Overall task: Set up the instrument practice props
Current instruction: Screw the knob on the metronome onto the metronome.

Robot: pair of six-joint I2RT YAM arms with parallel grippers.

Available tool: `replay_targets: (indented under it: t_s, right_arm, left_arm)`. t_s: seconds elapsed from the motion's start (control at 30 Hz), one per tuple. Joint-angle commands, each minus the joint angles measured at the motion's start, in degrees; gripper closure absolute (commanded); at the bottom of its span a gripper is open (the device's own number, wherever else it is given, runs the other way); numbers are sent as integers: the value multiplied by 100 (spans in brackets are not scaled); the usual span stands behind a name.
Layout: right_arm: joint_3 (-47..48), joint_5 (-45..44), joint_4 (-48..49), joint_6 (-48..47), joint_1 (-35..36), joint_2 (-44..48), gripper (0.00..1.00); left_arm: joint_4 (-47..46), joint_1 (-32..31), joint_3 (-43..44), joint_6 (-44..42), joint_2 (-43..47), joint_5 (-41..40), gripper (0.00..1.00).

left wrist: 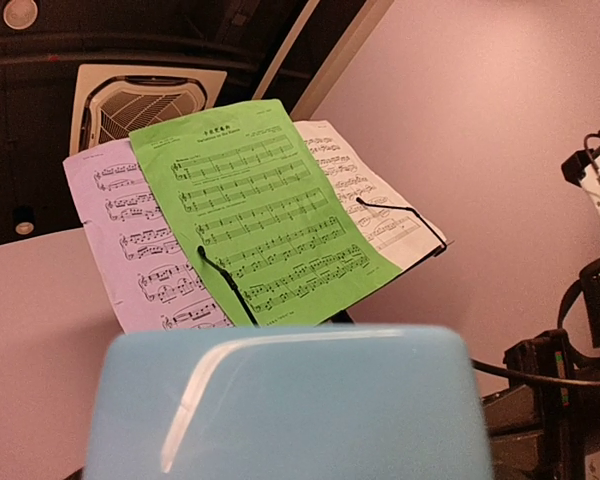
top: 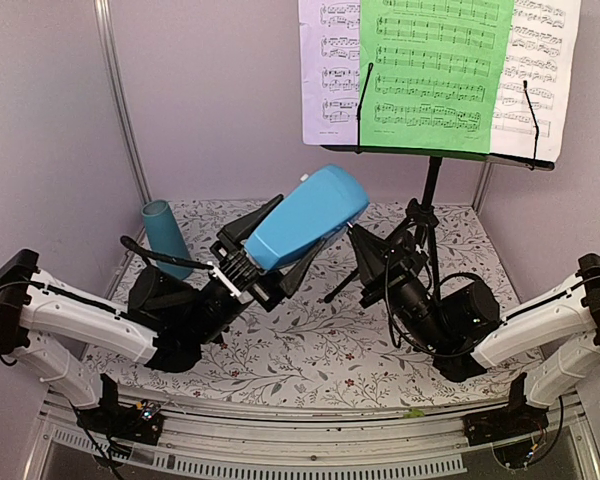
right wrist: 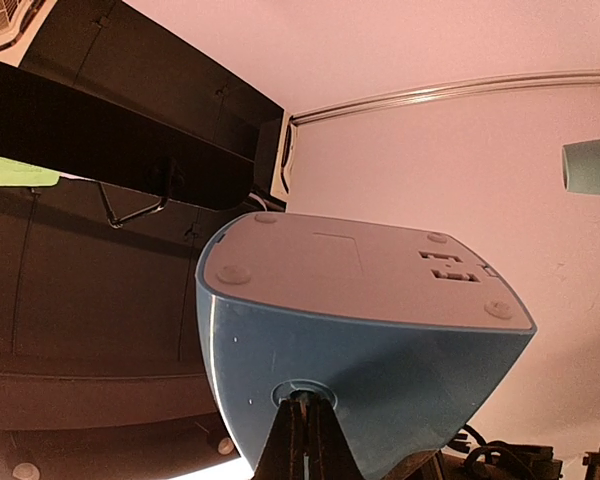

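At far left, a cup stands on the table. The left gripper clasps the metronome between wide jaws, and the metronome hangs clear of the table, tilted, its base toward the stand. We see the right gripper clenched, its tips meeting a round socket in the metronome's side. At right rear, the stand carries the pages.

This is looking like a robotics lab booth: pale wall panels and a metal frame post are enclosing a floral-clothed tabletop. A ceiling air-conditioning vent is showing overhead.
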State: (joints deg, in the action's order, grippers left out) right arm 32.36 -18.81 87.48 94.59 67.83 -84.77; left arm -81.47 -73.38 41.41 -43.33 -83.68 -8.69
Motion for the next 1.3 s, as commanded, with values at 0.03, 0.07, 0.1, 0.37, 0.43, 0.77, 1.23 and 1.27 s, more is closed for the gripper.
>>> replay_targets:
  t_s: [0.03,0.07,0.1,0.37,0.43,0.77,1.23,1.27]
  right_arm:
    - [213,-735,1489,202,-224,17,100]
    - [218,-727,1506,208,-223,0,100]
    - [226,-719,1513,229,-213,0,100]
    - [369,-651,1653,313,-166,-168,100]
    - [414,-658,1672,318,-140,-212,100]
    - [448,-573,1475,58,-119,-58,95]
    - [-806,-416,-1810,-1818,-154,1816,44]
    - [-874,-468,-2134,-2135,-152,2060,42]
  left_arm:
    - [-962,-112,132,-16,-18,660,100]
    - [-959,-110,131,-29,-29,656,100]
    - [-973,-107,121,-45,-33,684,100]
    - [-1253,-42,108,-295,-279,995,100]
    - [-1380,-15,116,-257,-370,1048,100]
    - [-1976,72,134,-102,-647,1159,100]
    - [336,27,-609,781,951,-263,100]
    - [724,28,-585,990,1095,-436,100]
